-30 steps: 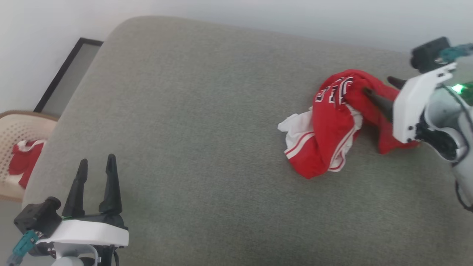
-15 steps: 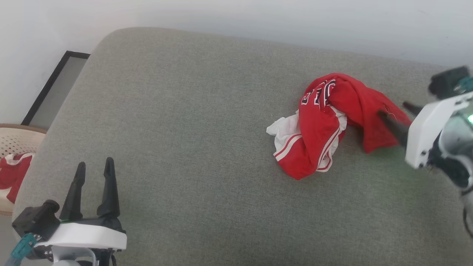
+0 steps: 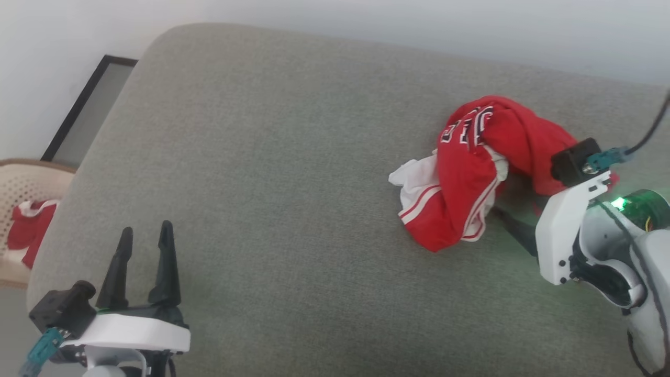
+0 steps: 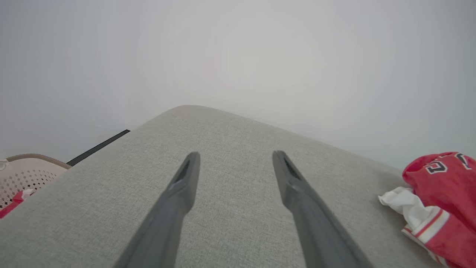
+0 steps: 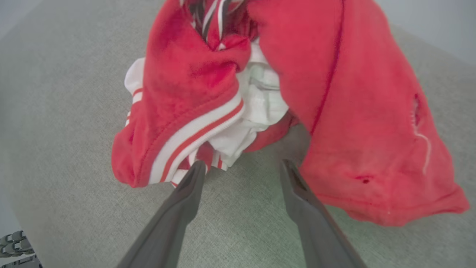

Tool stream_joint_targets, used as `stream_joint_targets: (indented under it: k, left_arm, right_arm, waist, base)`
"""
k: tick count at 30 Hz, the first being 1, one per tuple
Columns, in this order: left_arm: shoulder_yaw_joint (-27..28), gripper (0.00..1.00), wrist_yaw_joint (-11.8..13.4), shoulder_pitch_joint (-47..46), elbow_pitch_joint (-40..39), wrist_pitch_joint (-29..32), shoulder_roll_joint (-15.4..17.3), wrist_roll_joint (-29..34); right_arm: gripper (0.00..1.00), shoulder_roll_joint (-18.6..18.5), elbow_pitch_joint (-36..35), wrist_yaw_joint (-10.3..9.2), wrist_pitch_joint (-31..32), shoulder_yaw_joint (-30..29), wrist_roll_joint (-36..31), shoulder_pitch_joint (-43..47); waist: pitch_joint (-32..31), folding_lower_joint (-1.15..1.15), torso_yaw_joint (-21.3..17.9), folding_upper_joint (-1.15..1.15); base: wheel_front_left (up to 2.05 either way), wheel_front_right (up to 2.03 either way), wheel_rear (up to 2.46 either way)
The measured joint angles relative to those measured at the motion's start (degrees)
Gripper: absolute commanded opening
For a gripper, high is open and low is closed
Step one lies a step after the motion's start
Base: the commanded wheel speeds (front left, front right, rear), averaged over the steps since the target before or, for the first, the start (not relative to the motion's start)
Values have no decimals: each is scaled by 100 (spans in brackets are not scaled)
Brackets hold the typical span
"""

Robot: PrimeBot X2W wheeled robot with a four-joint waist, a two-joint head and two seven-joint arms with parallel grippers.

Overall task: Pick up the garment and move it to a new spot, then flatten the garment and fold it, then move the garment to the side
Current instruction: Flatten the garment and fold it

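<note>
The garment, a red shirt with white sleeves, striped trim and black lettering, lies crumpled at the right of the grey cushion. My right gripper is at its near right edge, open. In the right wrist view the right gripper points at the gap between two folds of the garment; its fingertips are at the fabric's edge and nothing lies between them. My left gripper hovers open and empty over the cushion's near left. From the left wrist, the left gripper has the garment far to its right.
A beige perforated basket holding another red cloth stands off the cushion's left edge. A black skirting strip runs along the foot of the white wall behind it. Bare grey cushion stretches between the two grippers.
My right gripper has come off the garment's right fold, drawn back, and now sits lower at its near edge. The garment keeps its shape. The head camera shifted slightly; the left gripper has not moved.
</note>
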Motion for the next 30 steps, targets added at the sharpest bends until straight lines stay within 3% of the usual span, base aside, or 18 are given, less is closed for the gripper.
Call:
stream_joint_targets:
  k: [9,10,11,22,30]
  left_arm:
    - [-134,100,0,-109,54,0,-115,-9]
    - [-147,100,0,-130,62,0,-126,-10]
    - [-147,100,0,-152,64,0,-136,-10]
    - [57,100,0,-148,80,0,-182,-24]
    - [133,100,0,-93,41,0,-166,1]
  right_arm:
    - [100,51,517,0,145,369,-146,-393]
    - [39,42,604,-1,171,454,-175,-455]
    - [0,45,679,0,174,508,-165,-511]
    - [0,-296,714,0,224,621,-4,-782]
    - [0,-697,-73,0,636,-296,192,-170]
  waist:
    - [217,0,295,0]
    - [245,0,337,0]
    - [274,0,374,0]
    - [304,0,395,0]
    - [198,0,80,0]
  base:
    - [0,0,0]
    - [0,0,0]
    - [0,0,0]
    - [0,0,0]
    - [0,0,0]
